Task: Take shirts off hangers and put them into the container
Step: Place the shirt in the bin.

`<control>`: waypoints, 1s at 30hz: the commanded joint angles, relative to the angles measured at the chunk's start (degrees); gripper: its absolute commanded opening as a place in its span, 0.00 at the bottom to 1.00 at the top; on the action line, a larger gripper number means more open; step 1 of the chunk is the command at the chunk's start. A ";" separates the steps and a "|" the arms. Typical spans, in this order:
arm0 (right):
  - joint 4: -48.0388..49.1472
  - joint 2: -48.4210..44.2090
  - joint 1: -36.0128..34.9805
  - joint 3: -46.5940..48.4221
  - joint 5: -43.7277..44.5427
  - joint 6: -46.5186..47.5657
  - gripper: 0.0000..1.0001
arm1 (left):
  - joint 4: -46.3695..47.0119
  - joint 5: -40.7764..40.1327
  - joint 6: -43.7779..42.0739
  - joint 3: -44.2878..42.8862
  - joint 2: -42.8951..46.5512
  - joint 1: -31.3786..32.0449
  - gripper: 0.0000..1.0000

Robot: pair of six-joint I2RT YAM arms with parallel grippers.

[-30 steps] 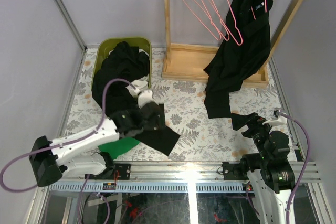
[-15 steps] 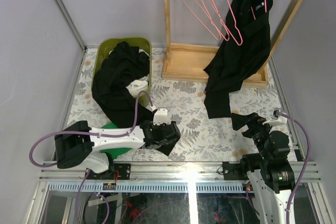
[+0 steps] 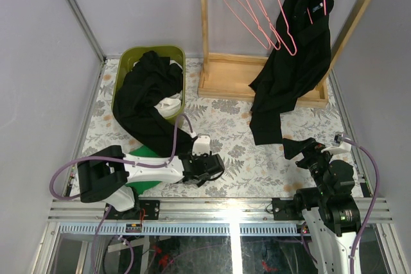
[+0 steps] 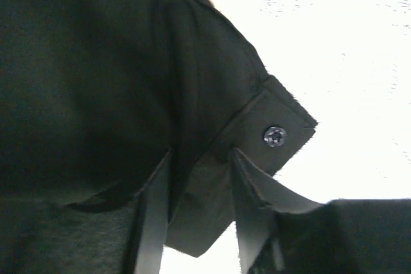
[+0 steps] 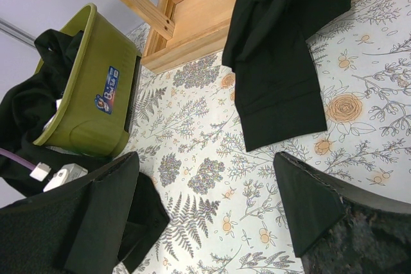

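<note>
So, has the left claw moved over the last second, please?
Yes, the left claw has moved right and down the view, farther from the basket.

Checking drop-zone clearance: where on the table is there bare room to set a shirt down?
Bare table lies between the spilled black shirt and the hanging black shirt, and in a strip left of the container. Crowded: near left, around the left gripper and green cloth.
</note>
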State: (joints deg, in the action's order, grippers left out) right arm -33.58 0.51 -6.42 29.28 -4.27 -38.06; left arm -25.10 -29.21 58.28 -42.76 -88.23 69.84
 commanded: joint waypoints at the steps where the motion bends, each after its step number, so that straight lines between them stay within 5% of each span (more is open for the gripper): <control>1: 1.83 -0.51 0.13 0.03 -1.90 -0.41 0.93 | -0.43 1.28 0.30 1.94 -3.42 1.29 0.29; 5: 1.92 -0.51 0.09 -0.01 -1.80 -0.43 0.93 | -4.40 -3.32 -1.71 -1.94 1.02 1.69 0.00; 16: 1.81 -0.51 0.11 -0.01 -1.79 -0.51 0.93 | -15.59 -22.20 -17.63 -20.99 15.06 -1.17 0.00; 20: 1.68 -0.51 0.11 0.16 -1.92 -0.45 0.93 | -16.24 -23.50 -24.74 -26.98 17.92 -8.47 0.00; 26: 1.73 -0.51 0.09 0.08 -2.05 -0.41 0.93 | -8.00 -11.01 -38.69 -36.73 20.02 -29.00 0.00; 30: 1.84 -0.51 0.09 0.06 -2.11 -0.42 0.93 | -8.78 -5.57 -42.52 -54.40 12.72 -39.96 0.00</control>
State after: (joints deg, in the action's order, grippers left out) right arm -33.58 0.51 -6.42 29.26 -4.34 -38.11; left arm -38.06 -40.42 24.01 -82.85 -70.85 37.01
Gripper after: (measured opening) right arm 0.929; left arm 0.014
